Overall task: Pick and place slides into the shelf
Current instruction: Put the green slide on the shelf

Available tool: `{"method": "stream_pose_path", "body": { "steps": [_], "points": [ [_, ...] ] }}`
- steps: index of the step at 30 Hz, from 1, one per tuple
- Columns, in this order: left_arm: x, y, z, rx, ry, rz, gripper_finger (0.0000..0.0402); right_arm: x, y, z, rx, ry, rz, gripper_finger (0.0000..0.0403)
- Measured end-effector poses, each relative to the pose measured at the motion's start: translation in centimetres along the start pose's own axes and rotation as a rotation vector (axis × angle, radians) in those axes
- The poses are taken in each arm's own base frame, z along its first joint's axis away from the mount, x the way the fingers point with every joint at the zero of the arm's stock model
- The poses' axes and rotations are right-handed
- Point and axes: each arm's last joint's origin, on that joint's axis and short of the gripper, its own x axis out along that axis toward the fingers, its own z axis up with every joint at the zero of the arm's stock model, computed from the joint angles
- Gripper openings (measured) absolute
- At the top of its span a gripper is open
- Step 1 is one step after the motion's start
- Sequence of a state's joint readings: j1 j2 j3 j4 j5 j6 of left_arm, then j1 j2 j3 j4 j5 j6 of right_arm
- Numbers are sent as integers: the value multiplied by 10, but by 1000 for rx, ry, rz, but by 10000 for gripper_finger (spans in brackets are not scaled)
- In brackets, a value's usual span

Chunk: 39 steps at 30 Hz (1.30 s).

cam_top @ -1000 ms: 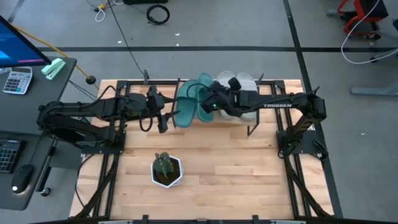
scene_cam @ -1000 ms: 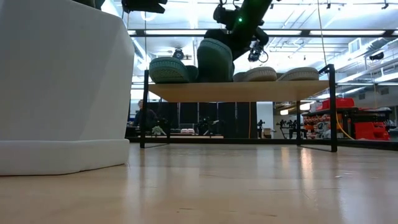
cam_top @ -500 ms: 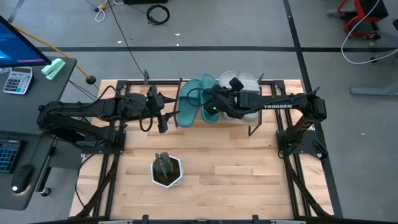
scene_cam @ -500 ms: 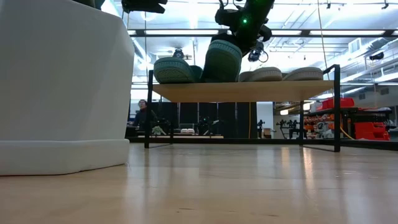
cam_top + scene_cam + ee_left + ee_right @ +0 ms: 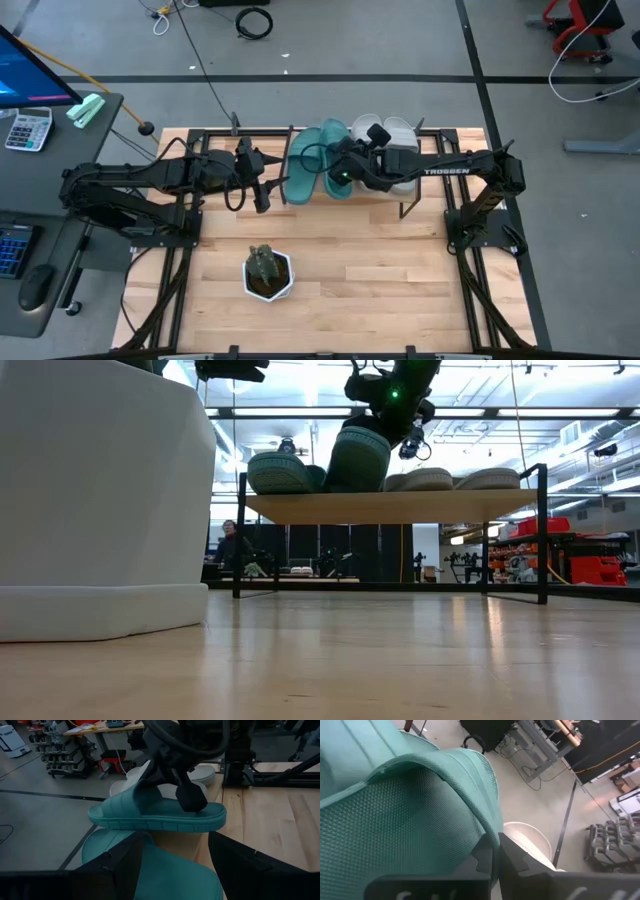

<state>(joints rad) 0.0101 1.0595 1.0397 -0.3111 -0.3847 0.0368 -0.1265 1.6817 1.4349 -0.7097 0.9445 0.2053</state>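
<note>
From above, you see the shelf (image 5: 420, 190) at the far side of the wooden counter (image 5: 380, 270), carrying two teal slides (image 5: 305, 165) on its left part and two grey-white slides (image 5: 400, 130) on its right. Your right gripper (image 5: 342, 172) is pressed shut on the strap of the second teal slide (image 5: 335, 160). Your left gripper (image 5: 262, 195) waits just left of the shelf, fingers spread, holding nothing. A potted plant (image 5: 268, 272) stands nearer on the counter.

At counter level, the held teal slide (image 5: 355, 458) is tilted, its lower edge at the plank, beside the flat teal slide (image 5: 278, 472); the pale pair (image 5: 455, 479) lies flat to the right. A person (image 5: 232, 548) shows in the room behind.

In the left wrist view, the held slide (image 5: 160, 812) shows its ribbed sole edge, above the flat one (image 5: 170, 870).

In the right wrist view, the fingers (image 5: 512, 857) pinch the textured teal strap (image 5: 420, 805); grey floor lies beyond.
</note>
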Motion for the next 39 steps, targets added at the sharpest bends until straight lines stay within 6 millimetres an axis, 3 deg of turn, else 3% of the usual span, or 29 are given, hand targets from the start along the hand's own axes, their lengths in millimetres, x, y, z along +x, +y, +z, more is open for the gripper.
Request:
{"method": "stream_pose_path", "body": {
  "steps": [18, 30, 39],
  "points": [
    [0, 0, 0, -1, -1, 0, 231, -1, 0, 11, 18, -65, -4, 9],
    [0, 0, 0, -1, -1, 0, 231, 25, -17, 9, 73, -11, -32, 9],
    [0, 0, 0, 0, -1, 0, 231, 33, -14, -6, 27, 38, -1, 9]
  ]
}}
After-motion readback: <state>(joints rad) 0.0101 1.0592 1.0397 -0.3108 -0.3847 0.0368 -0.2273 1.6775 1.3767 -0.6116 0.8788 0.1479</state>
